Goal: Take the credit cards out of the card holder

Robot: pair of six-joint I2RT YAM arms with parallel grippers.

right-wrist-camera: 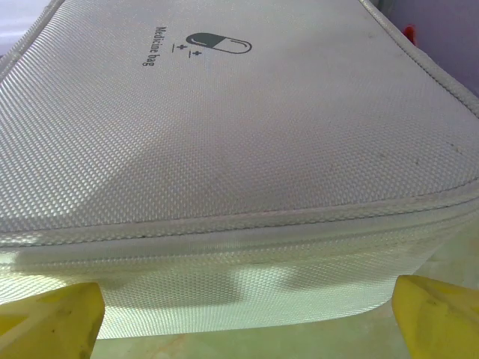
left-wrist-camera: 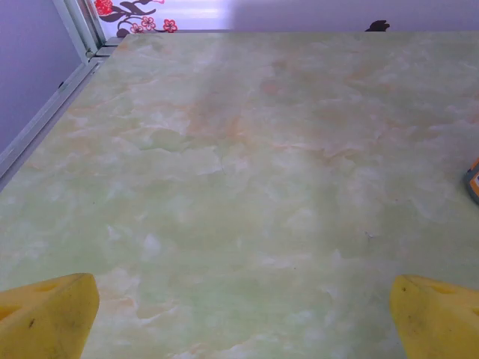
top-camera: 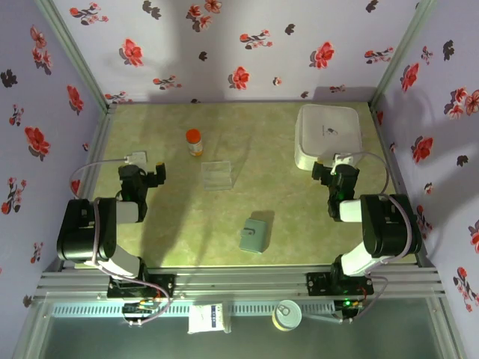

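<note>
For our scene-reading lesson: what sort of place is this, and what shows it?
Probably a robot test cell: a left arm and right arm bolted at a table edge, floral panels walling it in, and props like a medicine bag and card holder.

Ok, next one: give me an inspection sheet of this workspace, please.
Surface: green marbled table, no spills seen.
Job's things: card holder lies closed near the front centre; credit cards: nothing seen.
Clutter: clear plastic sheet; orange-capped bottle; white medicine bag at the back right.
Grippers: left gripper open over bare table; right gripper open, facing the medicine bag's side wall; both empty.
Cables: white cables loop from each wrist, apart from the items.
Surroundings: floral walls; metal frame rail along the near edge.
</note>
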